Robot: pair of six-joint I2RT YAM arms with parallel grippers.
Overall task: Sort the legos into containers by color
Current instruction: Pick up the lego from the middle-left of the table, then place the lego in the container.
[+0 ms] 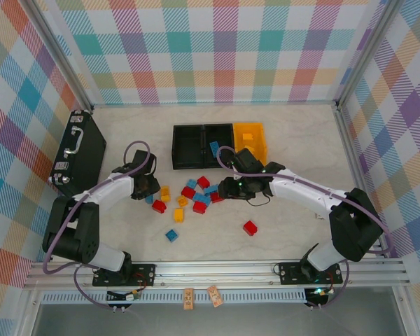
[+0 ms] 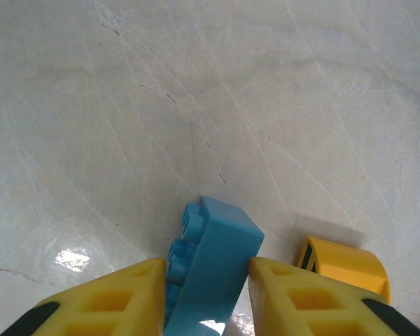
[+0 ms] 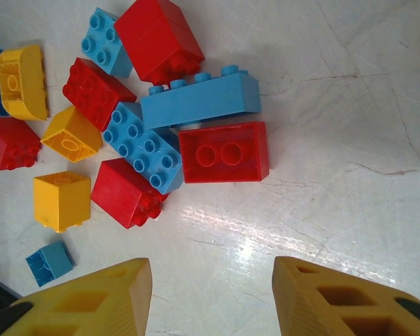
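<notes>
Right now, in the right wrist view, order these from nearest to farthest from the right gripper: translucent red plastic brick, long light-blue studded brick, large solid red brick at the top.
1. Translucent red plastic brick, just ahead of the open right gripper, centre.
2. Long light-blue studded brick, directly behind it.
3. Large solid red brick, farthest, upper left of centre.

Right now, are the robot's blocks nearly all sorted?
Not nearly. One blue block sits in the middle black bin. The left claw is open over a light blue block; the right claw hangs open above the pile. Most blocks are on the table.
</notes>
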